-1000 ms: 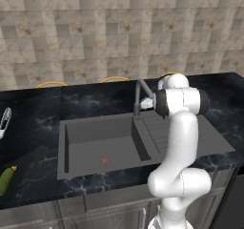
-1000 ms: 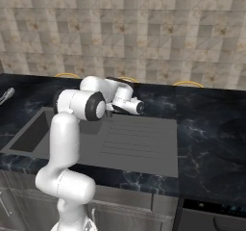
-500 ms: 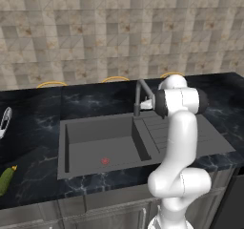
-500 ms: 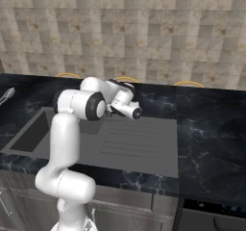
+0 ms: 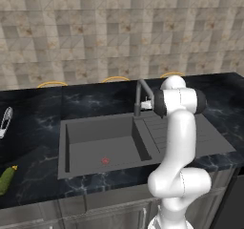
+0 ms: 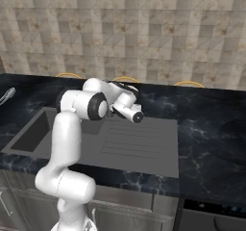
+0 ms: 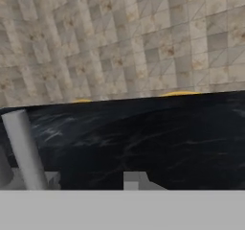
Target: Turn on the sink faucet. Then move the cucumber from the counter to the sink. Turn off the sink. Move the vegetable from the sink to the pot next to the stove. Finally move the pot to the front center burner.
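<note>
Currently the end effector point(image 6: 136, 116) sits beside the sink faucet point(image 5: 140, 95) at the sink's point(image 5: 95, 147) back edge, positioned for the lever; its jaw state cannot be determined. Meanwhile the cucumber point(image 5: 5, 179) lies near the counter's point(image 5: 33, 123) front left edge, well apart, awaiting transfer.

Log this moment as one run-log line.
stage: at faucet | hand: beside sink faucet | cucumber: on counter | sink: no water visible
</note>
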